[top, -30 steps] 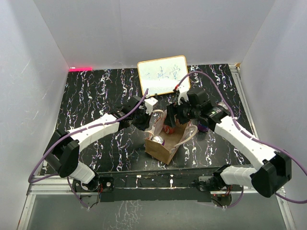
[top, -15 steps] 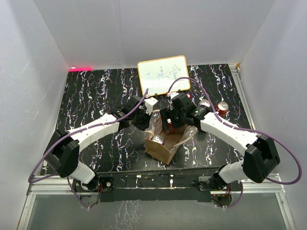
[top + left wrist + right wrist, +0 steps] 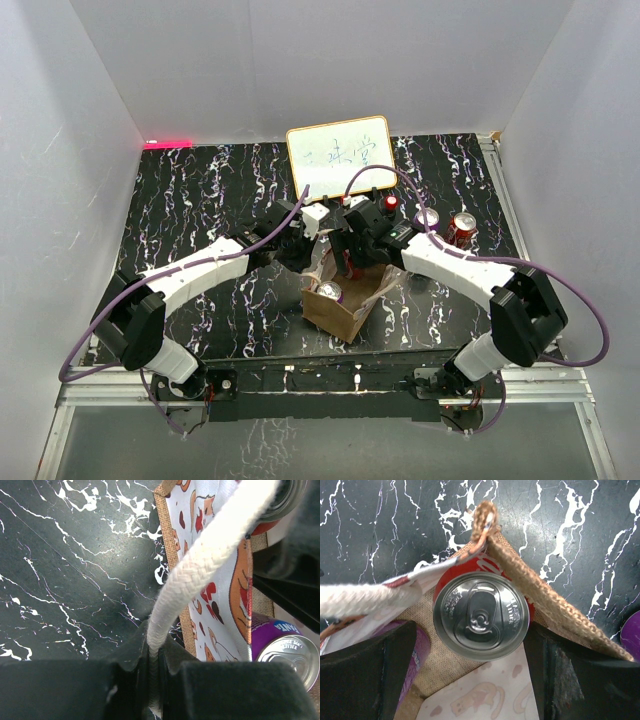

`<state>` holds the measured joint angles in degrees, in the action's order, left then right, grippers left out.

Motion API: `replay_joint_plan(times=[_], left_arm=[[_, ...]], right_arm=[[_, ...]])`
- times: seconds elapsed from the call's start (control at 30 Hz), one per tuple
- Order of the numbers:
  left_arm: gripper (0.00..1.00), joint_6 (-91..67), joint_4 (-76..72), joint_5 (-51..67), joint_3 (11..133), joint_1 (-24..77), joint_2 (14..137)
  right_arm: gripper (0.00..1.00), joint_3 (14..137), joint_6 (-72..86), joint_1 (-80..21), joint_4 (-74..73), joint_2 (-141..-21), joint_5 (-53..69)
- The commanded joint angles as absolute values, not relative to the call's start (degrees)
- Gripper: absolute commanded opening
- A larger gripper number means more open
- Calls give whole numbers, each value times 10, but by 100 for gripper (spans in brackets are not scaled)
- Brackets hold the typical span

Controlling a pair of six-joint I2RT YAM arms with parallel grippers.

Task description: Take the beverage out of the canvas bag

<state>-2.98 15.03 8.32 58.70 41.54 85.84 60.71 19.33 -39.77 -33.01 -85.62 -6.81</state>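
The tan canvas bag [image 3: 335,308] stands open at the table's near middle. Its printed lining [image 3: 210,595] and woven rim [image 3: 545,597] show in the wrist views. My left gripper [image 3: 300,245] is shut on the bag's pale rope handle [image 3: 200,565], which runs up out of the jaws [image 3: 155,655]. My right gripper [image 3: 350,262] is open and reaches down into the bag, a finger on each side of an upright red can [image 3: 480,617]. A purple can [image 3: 420,650] stands beside it in the bag; it also shows in the top view [image 3: 330,291] and the left wrist view [image 3: 285,647].
A white framed board [image 3: 340,155] leans at the back middle. Three cans stand on the table to the right of it: one [image 3: 390,203], one [image 3: 427,220] and a red one [image 3: 462,228]. White walls close in the black marbled table [image 3: 200,200].
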Motion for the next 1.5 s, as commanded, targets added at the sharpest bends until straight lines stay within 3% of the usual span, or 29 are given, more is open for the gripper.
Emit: replay_joint_plan(times=[0.0,0.77,0.93,1.2,1.47], left_arm=[[2,-27,163,84,603,421,849],[2,-27,164,83,603,421,850],[2,-27,164,83,603,421,849],[2,-27,164,84,604,422,847],[2,-27,164,84,605,421,849]], right_arm=[[91,629,204,-396,-288,-880,-105],[94,583,233,-397,-166,-909,-206],[77,583,232,-397,-157,-914,-201],[27,579,220,-397,-151,-893,-184],[19,570,214,-398,-148,-857,-156]])
